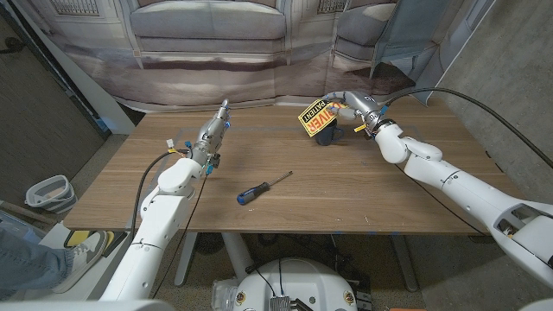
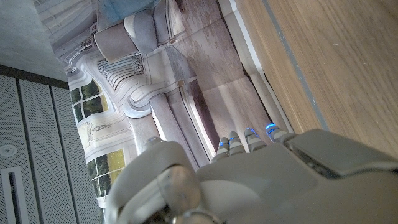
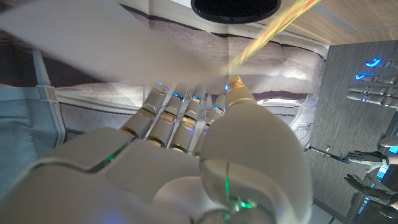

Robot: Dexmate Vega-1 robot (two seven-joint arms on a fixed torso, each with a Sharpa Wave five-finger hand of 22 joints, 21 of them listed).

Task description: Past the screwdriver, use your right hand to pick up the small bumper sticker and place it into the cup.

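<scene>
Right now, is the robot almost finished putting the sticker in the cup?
Nearly. Picking up looks done: the right hand holds the yellow bumper sticker off the table, past the screwdriver. In hand now: the sticker hangs just over the dark cup, whose opening shows in the right wrist view. Still left: dropping it in and letting go. The left hand waits with nothing in it.

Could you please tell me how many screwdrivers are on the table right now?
1. The screwdriver, blue-handled, lies near the middle of the wooden table, between the two arms and clear of both hands. Nothing suggests another, though the arms hide small parts of the table.
</scene>
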